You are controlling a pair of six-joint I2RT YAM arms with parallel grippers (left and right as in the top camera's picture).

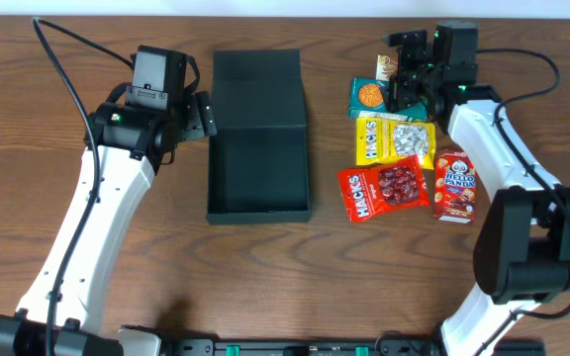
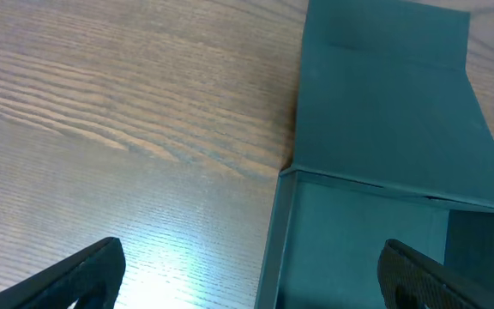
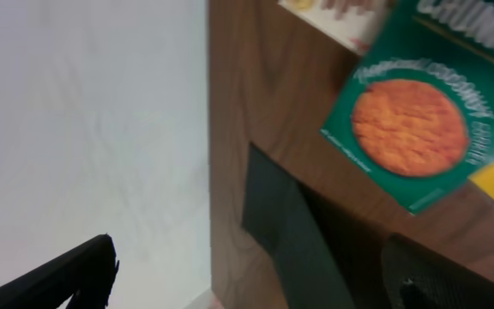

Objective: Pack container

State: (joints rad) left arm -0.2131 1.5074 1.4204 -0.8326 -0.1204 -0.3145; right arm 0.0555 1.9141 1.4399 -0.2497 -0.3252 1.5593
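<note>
container open | green packet partly hidden, perhaps cookies, under right pincer

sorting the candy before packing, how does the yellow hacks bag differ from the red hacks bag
Colour: the yellow hacks bag shows pale wrapped sweets, the red hacks bag dark red ones. Pose: the yellow bag lies nearly square to the table edge, the red bag lies at a slant. Place: in the overhead view the red bag lies just below the yellow bag. Both read HACKS and lie flat outside the container.
</note>
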